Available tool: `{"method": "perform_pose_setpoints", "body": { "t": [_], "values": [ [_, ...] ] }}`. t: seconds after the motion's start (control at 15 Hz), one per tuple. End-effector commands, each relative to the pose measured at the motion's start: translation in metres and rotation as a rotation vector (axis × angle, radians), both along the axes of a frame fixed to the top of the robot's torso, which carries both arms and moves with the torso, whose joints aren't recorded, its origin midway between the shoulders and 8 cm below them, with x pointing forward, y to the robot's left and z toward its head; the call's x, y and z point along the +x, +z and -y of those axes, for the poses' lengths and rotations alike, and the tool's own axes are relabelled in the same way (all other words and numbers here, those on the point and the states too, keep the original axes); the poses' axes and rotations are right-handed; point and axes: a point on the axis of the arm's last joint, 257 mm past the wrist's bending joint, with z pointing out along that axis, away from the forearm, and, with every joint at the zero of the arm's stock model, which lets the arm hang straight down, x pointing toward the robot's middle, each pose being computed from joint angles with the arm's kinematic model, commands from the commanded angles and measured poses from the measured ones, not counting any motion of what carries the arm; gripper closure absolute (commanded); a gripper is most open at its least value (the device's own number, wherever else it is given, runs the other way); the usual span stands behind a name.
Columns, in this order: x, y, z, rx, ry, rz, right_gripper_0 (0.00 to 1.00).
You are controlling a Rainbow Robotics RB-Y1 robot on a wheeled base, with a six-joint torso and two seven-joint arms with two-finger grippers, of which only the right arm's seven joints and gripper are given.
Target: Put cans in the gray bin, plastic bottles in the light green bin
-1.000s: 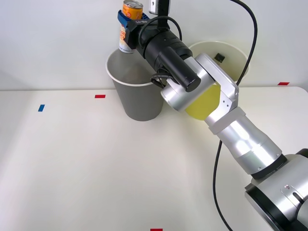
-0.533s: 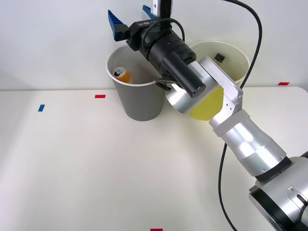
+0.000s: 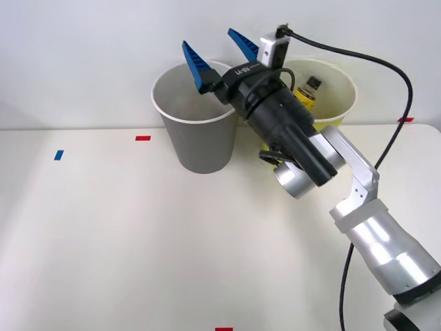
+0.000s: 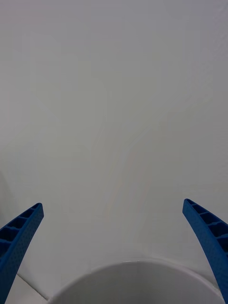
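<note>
The gray bin (image 3: pixel 198 141) stands upright at the back of the table, its white inside showing, and no can can be seen in it. To its right stands the light green bin (image 3: pixel 339 77), with a black-capped plastic bottle (image 3: pixel 307 92) leaning inside it. My right gripper (image 3: pixel 216 54) hangs open and empty above the gray bin's right rim, pointing at the back wall. Its blue fingers (image 3: pixel 196 65) are spread wide. In the right wrist view the gripper (image 4: pixel 113 205) faces the white wall, with a curved white bin rim (image 4: pixel 137 266) just below it.
Red tape marks (image 3: pixel 142 138) and a blue one (image 3: pixel 58 155) lie on the white table. A black cable (image 3: pixel 386 65) loops from the wrist over the light green bin. My arm reaches in across the right side of the table.
A second ago my gripper held an orange-and-white can above the gray bin. It opened, the can dropped into the bin, and the gripper swung right and lower.
</note>
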Motion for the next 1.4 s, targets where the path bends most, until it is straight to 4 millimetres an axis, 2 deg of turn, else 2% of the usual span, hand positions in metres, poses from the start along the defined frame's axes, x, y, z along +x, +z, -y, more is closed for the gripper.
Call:
{"method": "perform_pose_setpoints", "body": {
  "t": [0.07, 0.33, 0.53, 0.73, 0.87, 1.13, 1.4],
  "values": [
    [-0.027, -0.002, 0.027, 0.025, -0.021, 0.028, 0.0],
    [-0.08, -0.026, 0.067, 0.014, -0.054, 0.032, 0.0],
    [-0.11, -0.064, 0.103, 0.015, -0.113, -0.038, 0.0],
    [-0.133, -0.103, 0.141, 0.036, -0.202, -0.131, 0.0],
    [-0.143, -0.125, 0.164, 0.093, -0.26, -0.203, 0.0],
    [-0.155, -0.159, 0.196, 0.208, -0.342, -0.318, 0.0],
    [-0.17, -0.189, 0.219, 0.224, -0.419, -0.386, 0.0]
  ]
}}
